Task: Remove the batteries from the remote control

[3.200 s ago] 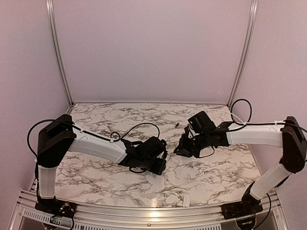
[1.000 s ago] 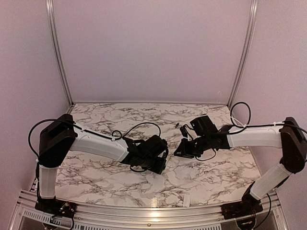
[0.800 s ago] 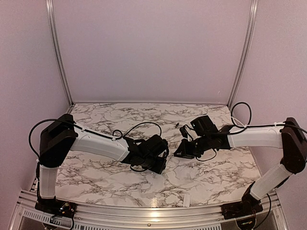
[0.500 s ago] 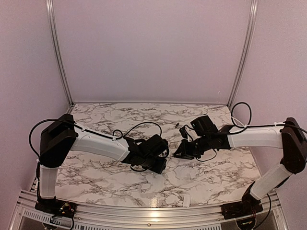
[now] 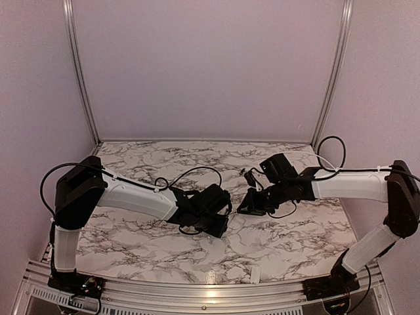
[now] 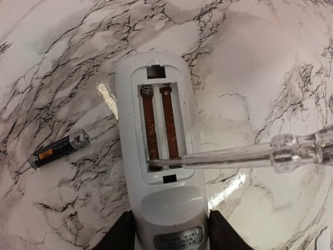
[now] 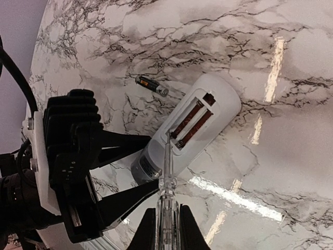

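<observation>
The white remote control (image 6: pixel 161 130) (image 7: pixel 195 122) lies back-up, its near end clamped between the fingers of my left gripper (image 6: pixel 171 237) (image 5: pixel 220 211). Its compartment (image 6: pixel 160 125) is uncovered and shows two reddish-brown strips; no battery lies in it. One dark battery (image 6: pixel 58 151) (image 7: pixel 152 86) rests on the table just behind the remote. My right gripper (image 7: pixel 167 229) (image 5: pixel 252 203) is shut on a thin clear stick (image 6: pixel 270 152) (image 7: pixel 167 182), whose tip sits at the compartment's near end.
A small flat white plastic piece (image 5: pixel 256 274) lies by the front rail. The marble tabletop (image 5: pixel 151 157) is walled by pink panels at the back and sides. Both arms meet at the table's middle, cables looping above them.
Over the last seconds the right arm shifted slightly and turned. The left arm and the remote have stayed put.
</observation>
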Motion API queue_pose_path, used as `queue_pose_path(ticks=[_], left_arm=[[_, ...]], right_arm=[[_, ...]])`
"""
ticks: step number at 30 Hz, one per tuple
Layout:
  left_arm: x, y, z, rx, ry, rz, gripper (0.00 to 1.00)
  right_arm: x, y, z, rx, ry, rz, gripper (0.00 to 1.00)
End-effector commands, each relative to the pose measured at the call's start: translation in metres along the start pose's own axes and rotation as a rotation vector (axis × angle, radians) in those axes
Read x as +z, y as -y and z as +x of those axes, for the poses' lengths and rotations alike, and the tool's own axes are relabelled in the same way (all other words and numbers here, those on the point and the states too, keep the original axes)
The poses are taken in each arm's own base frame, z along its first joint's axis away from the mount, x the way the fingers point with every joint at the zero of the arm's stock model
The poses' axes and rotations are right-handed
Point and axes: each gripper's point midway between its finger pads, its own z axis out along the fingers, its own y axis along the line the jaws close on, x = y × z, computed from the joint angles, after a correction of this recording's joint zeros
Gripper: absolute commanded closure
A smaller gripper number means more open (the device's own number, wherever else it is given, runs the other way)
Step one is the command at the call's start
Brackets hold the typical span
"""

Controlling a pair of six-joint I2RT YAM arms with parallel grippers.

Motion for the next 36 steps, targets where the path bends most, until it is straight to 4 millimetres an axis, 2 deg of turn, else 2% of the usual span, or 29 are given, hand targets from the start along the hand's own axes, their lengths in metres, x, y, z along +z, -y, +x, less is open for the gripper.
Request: queue_pose_path(ticks=[1, 4, 7, 9, 11, 13, 16, 20, 23, 28, 32, 35, 36], left_arm=[[0.023, 0.001, 0.020, 0.022, -0.057, 0.015, 0.54], [0.022, 0.001, 0.019, 0.019, -0.057, 0.014, 0.54], [0.020, -0.001, 0.019, 0.018, -0.057, 0.006, 0.51], [0.017, -0.002, 0.018, 0.019, -0.050, 0.001, 0.44], [0.012, -0.003, 0.014, 0.016, -0.031, -0.002, 0.30], [0.001, -0.004, 0.006, 0.015, 0.004, -0.005, 0.23], [-0.012, -0.005, -0.004, 0.016, 0.044, -0.009, 0.18], [-0.032, -0.008, -0.016, 0.009, 0.087, -0.021, 0.15], [-0.053, -0.019, -0.029, -0.016, 0.136, -0.052, 0.13], [-0.099, -0.040, -0.053, 0.028, 0.232, -0.091, 0.12], [-0.135, -0.036, -0.062, 0.277, 0.318, -0.064, 0.12], [-0.153, -0.030, -0.054, 0.506, 0.347, -0.032, 0.14], [-0.157, -0.023, -0.050, 0.575, 0.348, 0.015, 0.16]], right_arm=[[-0.010, -0.016, -0.023, -0.057, 0.053, -0.006, 1.00], [-0.020, -0.025, -0.033, -0.084, 0.077, -0.007, 1.00], [-0.031, -0.024, -0.037, -0.095, 0.086, 0.039, 1.00], [-0.043, -0.022, -0.038, -0.096, 0.101, 0.072, 1.00], [-0.058, -0.022, -0.038, -0.097, 0.128, 0.088, 1.00], [-0.073, -0.022, -0.037, -0.095, 0.159, 0.103, 1.00], [-0.091, -0.015, -0.034, -0.085, 0.190, 0.151, 1.00], [-0.115, -0.002, -0.035, -0.067, 0.251, 0.239, 1.00], [-0.129, 0.009, -0.038, -0.057, 0.310, 0.299, 1.00], [-0.134, -0.007, -0.043, -0.103, 0.327, 0.238, 1.00], [-0.121, -0.027, -0.042, -0.164, 0.250, 0.153, 1.00], [-0.107, -0.051, -0.038, -0.223, 0.181, 0.029, 1.00], [-0.104, -0.059, -0.035, -0.243, 0.157, -0.014, 1.00]])
